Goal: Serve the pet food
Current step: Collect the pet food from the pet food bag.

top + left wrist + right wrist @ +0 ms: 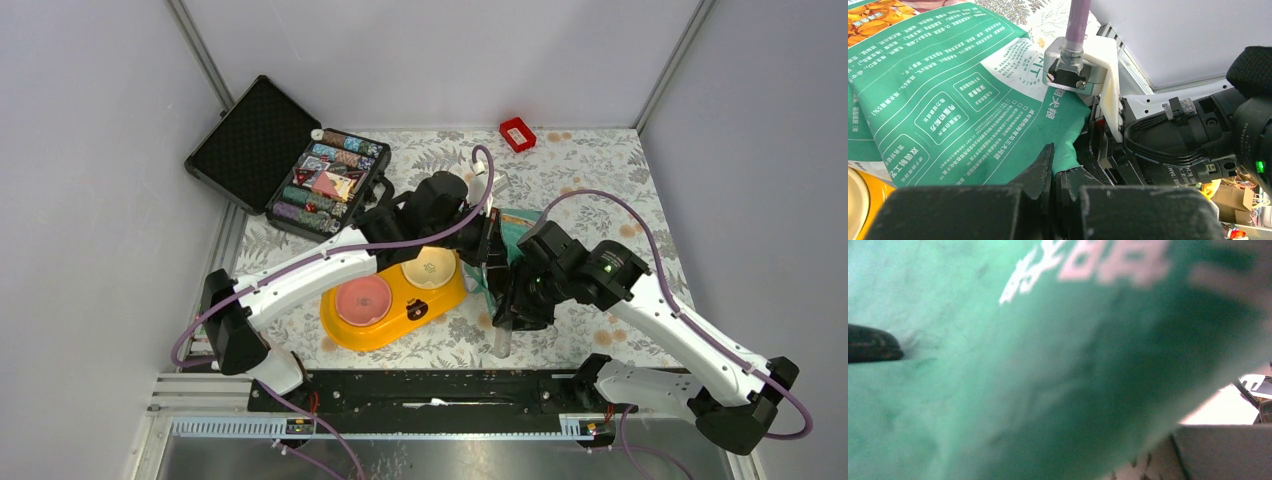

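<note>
An open black case (250, 128) of chips sits at the worktop's (600, 180) far-left corner. Towards the near edge, left of centre, stands a yellow feeder (400, 318) with a pink bowl (363, 298) and a cream bowl (430, 267). Just right of it, near mid-worktop, the left gripper (1054, 172) has its jaws pinched tight on an edge of the green pet food pouch (948, 100), which is held up between the two arms. The right gripper (508, 305) is pressed close to the pouch, with one fingertip (873, 343) against its skin. Whether its jaws grip, I cannot tell. A small red box (517, 133) lies at the far edge.
</note>
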